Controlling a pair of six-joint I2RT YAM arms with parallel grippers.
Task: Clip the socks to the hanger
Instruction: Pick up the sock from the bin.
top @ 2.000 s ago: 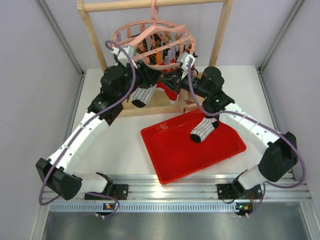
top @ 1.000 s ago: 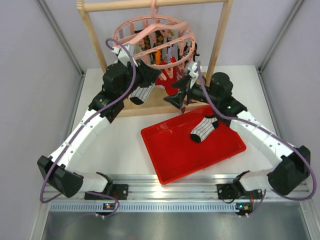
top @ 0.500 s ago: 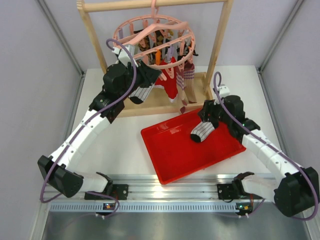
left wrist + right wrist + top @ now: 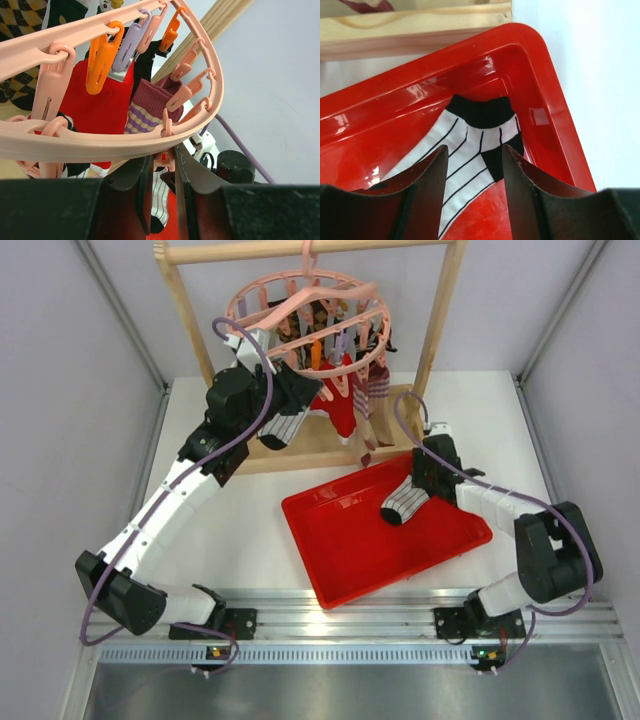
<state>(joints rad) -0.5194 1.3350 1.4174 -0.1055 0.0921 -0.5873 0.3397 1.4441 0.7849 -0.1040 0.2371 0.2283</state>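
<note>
Tray [image 4: 445, 540] holds one sock [image 4: 405, 502] under the open right pincer [image 4: 474, 154]; left pincer [image 4: 162, 156] seemingly pinches a peg [image 4: 163, 161].

Red tray [image 4: 350, 550] beside wooden rack [image 4: 441, 320]

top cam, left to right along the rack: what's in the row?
left rack post → hanging striped sock → red sock → maroon striped sock → right rack post
</note>
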